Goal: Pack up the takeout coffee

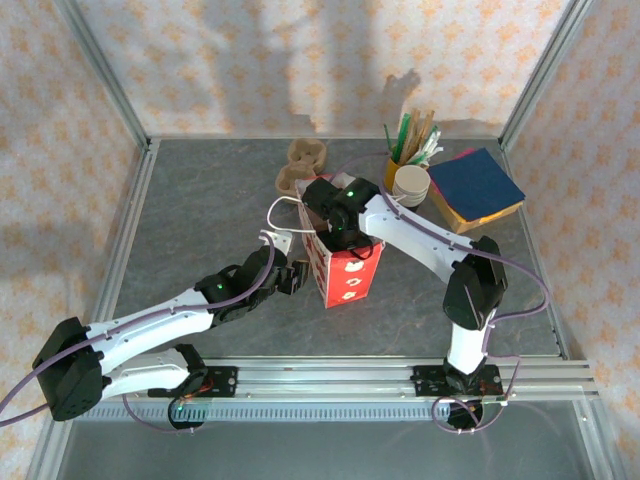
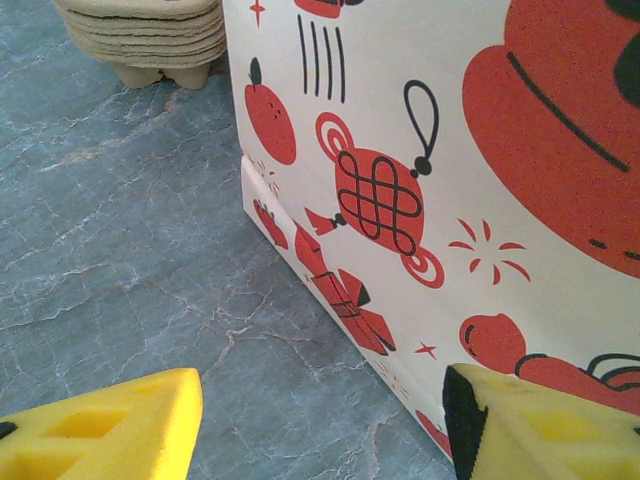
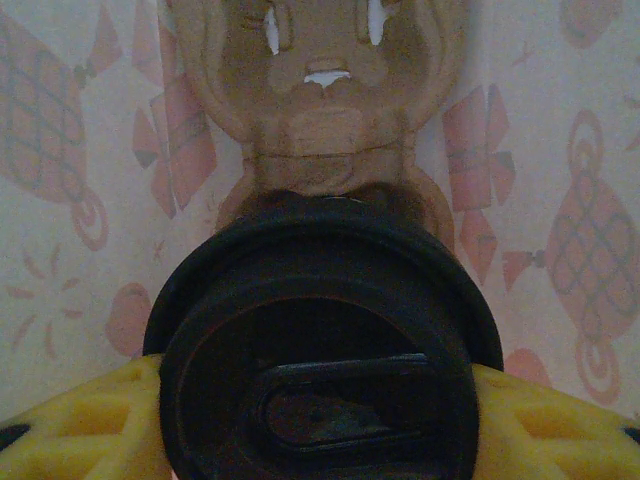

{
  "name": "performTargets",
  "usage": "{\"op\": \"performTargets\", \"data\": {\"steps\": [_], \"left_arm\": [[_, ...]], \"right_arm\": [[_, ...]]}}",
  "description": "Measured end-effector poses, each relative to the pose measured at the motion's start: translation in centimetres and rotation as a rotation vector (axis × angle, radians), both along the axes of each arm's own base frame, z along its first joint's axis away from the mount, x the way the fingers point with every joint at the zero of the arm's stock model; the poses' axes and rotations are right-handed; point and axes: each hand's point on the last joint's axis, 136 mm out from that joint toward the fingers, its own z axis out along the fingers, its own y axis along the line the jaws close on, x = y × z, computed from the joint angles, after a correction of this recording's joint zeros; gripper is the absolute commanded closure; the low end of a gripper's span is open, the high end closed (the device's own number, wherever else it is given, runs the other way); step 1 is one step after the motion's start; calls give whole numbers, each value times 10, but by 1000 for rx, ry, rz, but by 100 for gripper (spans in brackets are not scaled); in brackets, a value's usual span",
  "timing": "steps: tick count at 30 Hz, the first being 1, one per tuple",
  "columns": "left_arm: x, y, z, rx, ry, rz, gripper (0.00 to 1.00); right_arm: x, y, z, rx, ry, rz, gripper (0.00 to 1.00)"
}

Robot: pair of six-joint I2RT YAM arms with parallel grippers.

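Pinching takeout coffee (image 3: 320,300) inside red bag (image 1: 348,278), right end effector (image 3: 320,420), left end effector (image 2: 320,425) spread beside bag

Two arms, left arm (image 1: 150,325) and right arm (image 1: 415,235), each of smooth white link shells joined by bulky black cylindrical joint housings. Small green lights (image 1: 218,290) glowing on the black housings. Thin lilac cables (image 1: 525,285) looping loosely alongside each arm, down to black base plates (image 1: 455,380). On the left gripper (image 2: 320,430) and right gripper (image 3: 320,440), bright yellow plastic fingers (image 2: 110,430) with moulded hollow pockets. Black pad on the inner face of one left finger.
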Motion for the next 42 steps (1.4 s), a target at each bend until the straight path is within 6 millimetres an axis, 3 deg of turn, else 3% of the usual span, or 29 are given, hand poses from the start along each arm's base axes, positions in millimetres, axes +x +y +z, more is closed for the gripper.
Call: {"op": "performTargets", "data": {"steps": [42], "left_arm": [[0,1,0,1,-2,3,33]], "right_arm": [[0,0,-15,6,-1,2,56]]}}
